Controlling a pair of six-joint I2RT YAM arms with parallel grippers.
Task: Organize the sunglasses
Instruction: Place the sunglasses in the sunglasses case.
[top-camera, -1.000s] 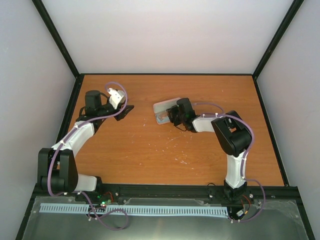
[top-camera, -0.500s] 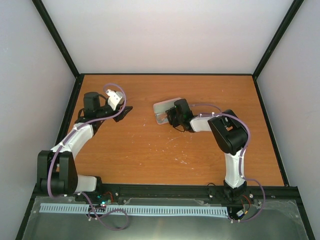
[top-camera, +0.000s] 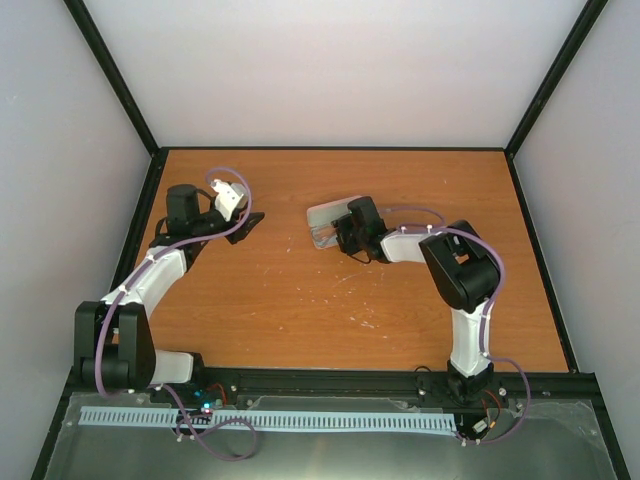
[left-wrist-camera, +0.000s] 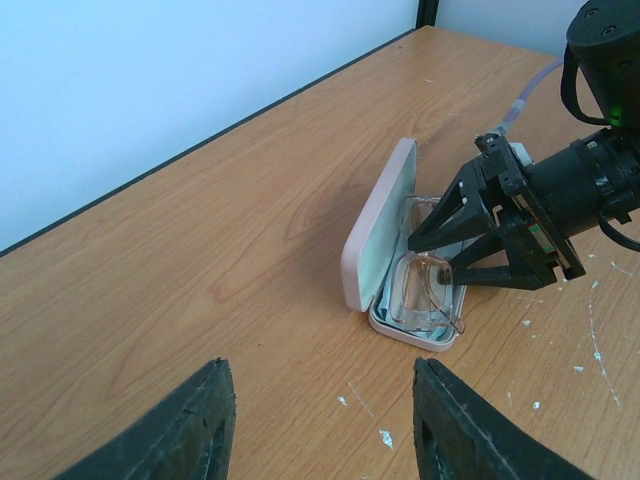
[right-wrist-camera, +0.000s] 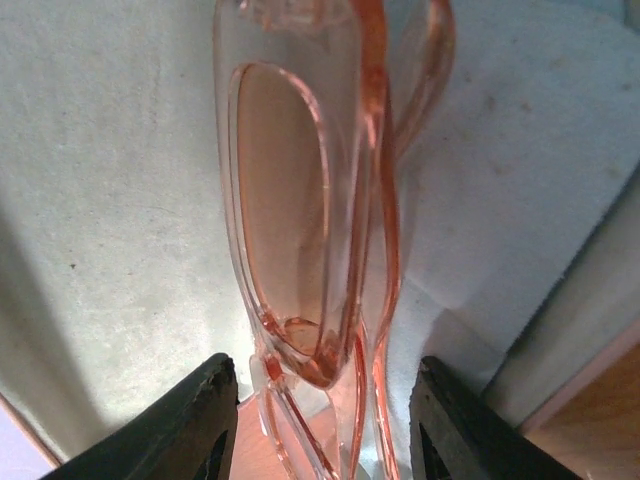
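With the right claw (left-wrist-camera: 428, 262) released astride the sunglasses (left-wrist-camera: 420, 297) inside the pink case (left-wrist-camera: 376, 235), a temple could be snagged and dragged out.

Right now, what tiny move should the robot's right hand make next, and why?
Probably lift the right gripper straight up out of the pink case. The sunglasses already lie inside the open case, and the gripper's jaws stand open on either side of them, not squeezing. Backing off would likely leave room to shut the lid.
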